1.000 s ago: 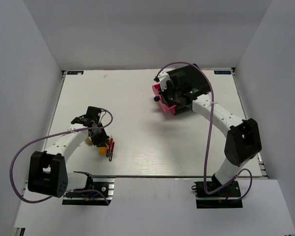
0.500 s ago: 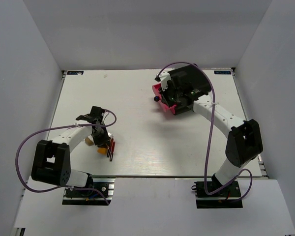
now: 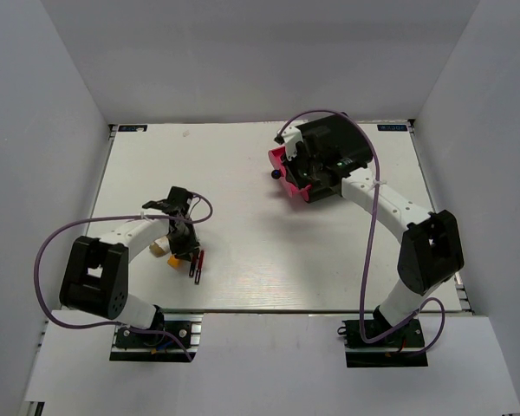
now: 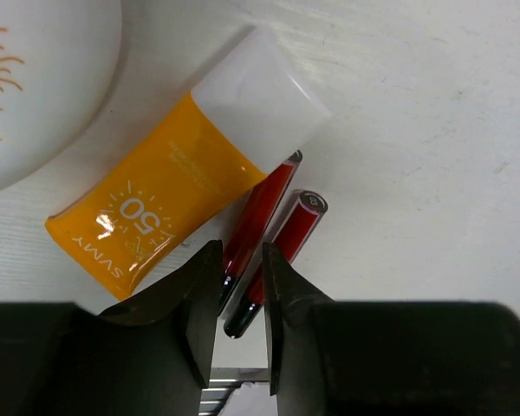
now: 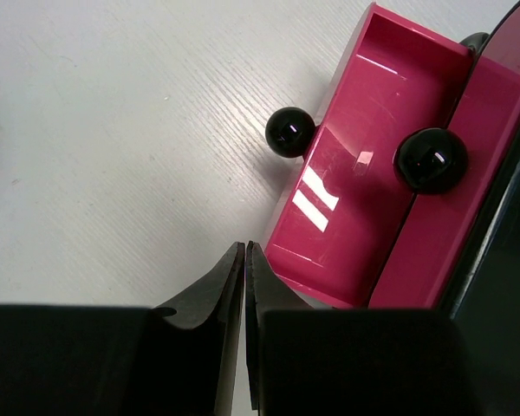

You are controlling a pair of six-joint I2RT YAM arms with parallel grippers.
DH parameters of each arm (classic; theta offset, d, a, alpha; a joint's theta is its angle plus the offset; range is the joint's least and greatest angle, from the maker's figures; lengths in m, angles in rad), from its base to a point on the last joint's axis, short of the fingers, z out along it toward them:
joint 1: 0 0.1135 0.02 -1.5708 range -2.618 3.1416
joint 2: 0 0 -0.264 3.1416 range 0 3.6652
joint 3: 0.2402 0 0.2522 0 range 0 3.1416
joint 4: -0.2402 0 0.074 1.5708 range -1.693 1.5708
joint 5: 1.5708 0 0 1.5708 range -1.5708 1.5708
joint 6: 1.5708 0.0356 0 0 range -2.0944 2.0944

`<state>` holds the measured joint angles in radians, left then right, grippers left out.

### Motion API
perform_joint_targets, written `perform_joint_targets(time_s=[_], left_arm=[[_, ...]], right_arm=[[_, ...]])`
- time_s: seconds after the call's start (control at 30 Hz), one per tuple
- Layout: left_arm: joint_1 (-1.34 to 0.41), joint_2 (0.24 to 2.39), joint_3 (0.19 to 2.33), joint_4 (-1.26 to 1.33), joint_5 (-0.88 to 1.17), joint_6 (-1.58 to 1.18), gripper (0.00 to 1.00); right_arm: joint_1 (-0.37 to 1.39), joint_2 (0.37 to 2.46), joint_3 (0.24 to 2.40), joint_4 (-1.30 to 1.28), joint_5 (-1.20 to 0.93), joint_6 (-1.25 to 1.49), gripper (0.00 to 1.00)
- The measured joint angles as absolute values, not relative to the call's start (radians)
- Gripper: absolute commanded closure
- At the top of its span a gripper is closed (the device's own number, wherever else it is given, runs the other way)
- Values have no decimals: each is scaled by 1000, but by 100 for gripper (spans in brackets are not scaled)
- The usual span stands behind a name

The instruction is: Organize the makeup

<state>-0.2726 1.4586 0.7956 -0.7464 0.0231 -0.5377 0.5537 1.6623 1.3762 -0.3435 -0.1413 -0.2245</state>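
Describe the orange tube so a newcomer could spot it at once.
Look near-left on the table, right under the left gripper. The orange tube lies flat there between a white round piece and two red pencils. It alone is orange, with a frosted white cap and "50" printed on it.

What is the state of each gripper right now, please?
Left gripper: narrow gap over the red pencils; whether it grips them cannot be told.
Right gripper: closed, holding nothing.

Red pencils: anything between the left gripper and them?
Nothing visible. The left gripper hangs right over the far ends of the two red pencils; the orange tube lies alongside, on one side only.
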Motion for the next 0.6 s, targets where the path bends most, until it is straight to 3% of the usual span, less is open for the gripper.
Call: perform_joint_targets(time_s=[0.43,0.6], left_arm=[[-339,1506,804,-736,-76,-539,64],[-367,1531,827,-751,-108,-544,89]], right_arm=[[549,1662,1376,-340,-142,-224,91],[549,1662,1376,-341,-142,-224,89]])
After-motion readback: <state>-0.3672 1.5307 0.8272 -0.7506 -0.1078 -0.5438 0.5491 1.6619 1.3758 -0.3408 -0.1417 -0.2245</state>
